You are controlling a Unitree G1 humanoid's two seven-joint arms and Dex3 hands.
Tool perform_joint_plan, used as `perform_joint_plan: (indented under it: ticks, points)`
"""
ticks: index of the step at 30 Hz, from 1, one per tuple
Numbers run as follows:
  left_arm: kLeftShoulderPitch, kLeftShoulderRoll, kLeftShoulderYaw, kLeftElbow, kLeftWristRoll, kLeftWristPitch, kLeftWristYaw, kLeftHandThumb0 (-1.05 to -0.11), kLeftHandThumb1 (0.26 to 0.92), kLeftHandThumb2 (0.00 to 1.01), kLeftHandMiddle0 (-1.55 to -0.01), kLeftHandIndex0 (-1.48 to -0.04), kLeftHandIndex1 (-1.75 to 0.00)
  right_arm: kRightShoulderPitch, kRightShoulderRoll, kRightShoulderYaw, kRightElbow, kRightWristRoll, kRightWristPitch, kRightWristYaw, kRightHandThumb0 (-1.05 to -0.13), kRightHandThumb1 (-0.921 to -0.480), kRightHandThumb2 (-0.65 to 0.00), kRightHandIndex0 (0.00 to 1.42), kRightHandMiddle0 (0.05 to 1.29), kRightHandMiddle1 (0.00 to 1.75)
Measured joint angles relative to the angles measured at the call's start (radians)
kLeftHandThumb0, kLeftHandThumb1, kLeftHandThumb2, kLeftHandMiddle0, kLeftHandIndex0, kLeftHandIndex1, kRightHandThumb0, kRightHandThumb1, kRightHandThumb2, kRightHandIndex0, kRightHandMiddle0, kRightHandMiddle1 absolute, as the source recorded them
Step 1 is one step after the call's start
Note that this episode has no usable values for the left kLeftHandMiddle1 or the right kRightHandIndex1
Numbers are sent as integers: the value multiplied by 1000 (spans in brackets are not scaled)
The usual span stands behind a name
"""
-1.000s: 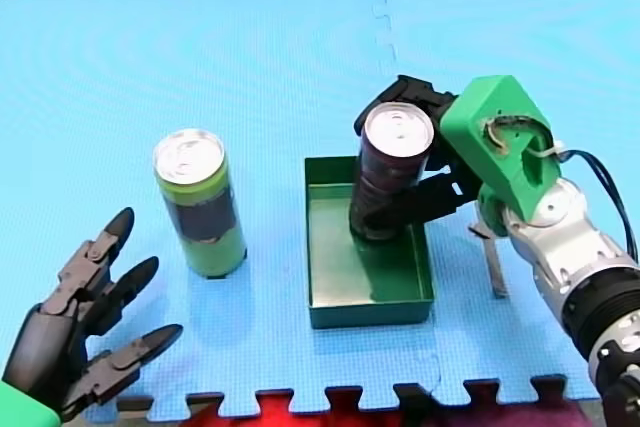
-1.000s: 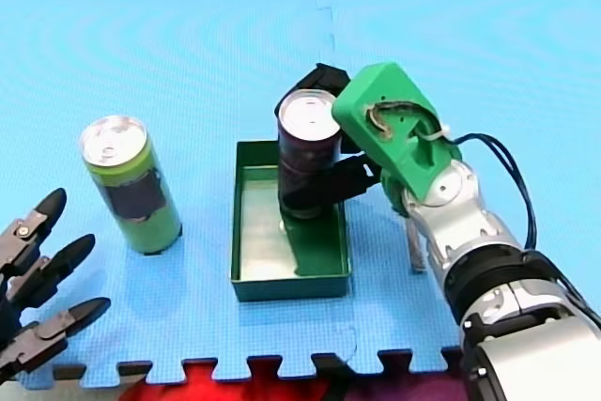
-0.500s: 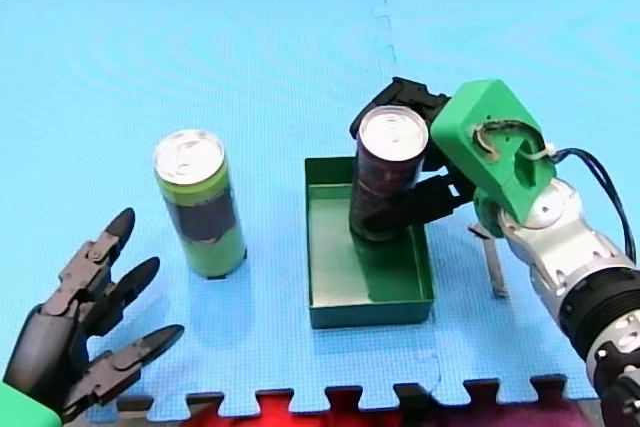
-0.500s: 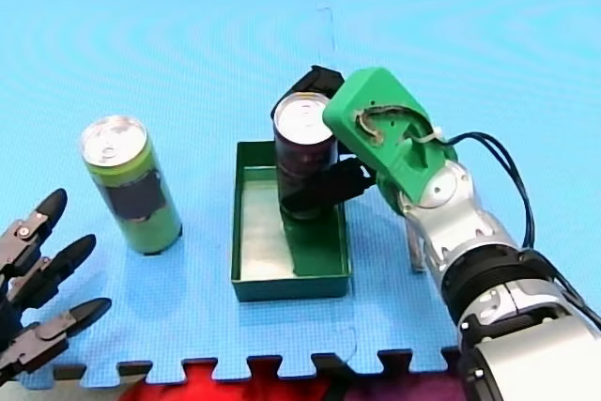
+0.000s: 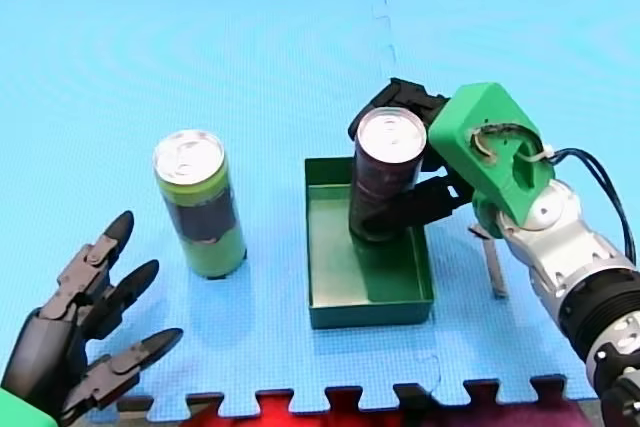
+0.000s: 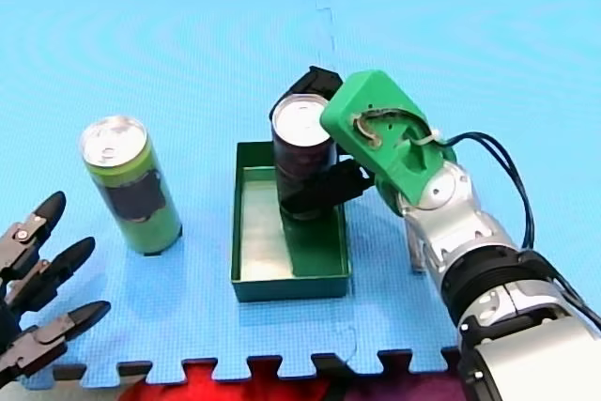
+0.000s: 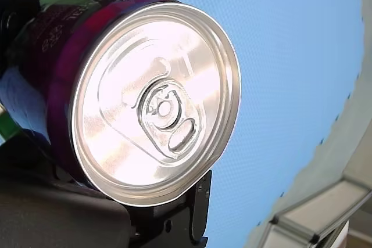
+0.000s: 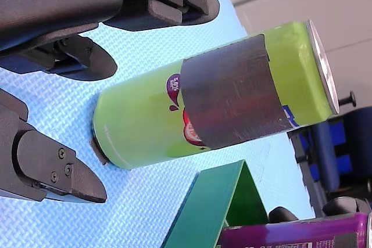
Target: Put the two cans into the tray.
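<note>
A dark purple can [image 5: 383, 179] is gripped by my right hand [image 5: 402, 159], slightly tilted, its lower end inside the far part of the green tray [image 5: 368, 315]. I cannot tell whether it touches the tray floor. In the first wrist view its silver top [image 7: 157, 105] faces the camera. A green can [image 5: 200, 209] with a dark label stands upright on the mat left of the tray. It also shows in the second wrist view [image 8: 215, 100], beside dark fingers [image 8: 52, 166]. My left hand [image 5: 100, 317] hovers at the front left, apart from the green can.
The blue foam mat [image 5: 250, 57] covers the work surface, with a seam running back from the tray. A thin grey strip [image 5: 493, 269] lies just right of the tray, under the right forearm. The mat's jagged front edge [image 5: 330, 402] meets a red and dark floor.
The right hand has held the purple can nearly still over the tray's far part. The left hand has stayed in place. The green can has not moved.
</note>
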Motion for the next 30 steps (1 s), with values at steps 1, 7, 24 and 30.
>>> perform_joint_plan:
  ticks: [1,7,24,30]
  points:
    - [0,0,1,1,-1,0,-1,-1048,828,1,-458,-218,-1,1,0,0,0,0,-1,0,-340,-834,-4,912,620,1746]
    - [-1,0,3,9,-5,-6,-5,-1048,827,0,-457,-216,0,5,1,0,3,2,-8,-4,-343,-833,-3,910,622,1746]
    - [-3,6,8,8,7,-10,12,-1048,835,3,-459,-219,-1,10,8,-15,11,19,-14,6,-722,-749,-4,595,570,1009]
    - [-14,9,11,13,2,-9,8,-1048,835,3,-458,-220,-1,6,2,-3,14,10,5,48,-985,-762,-1,331,213,14]
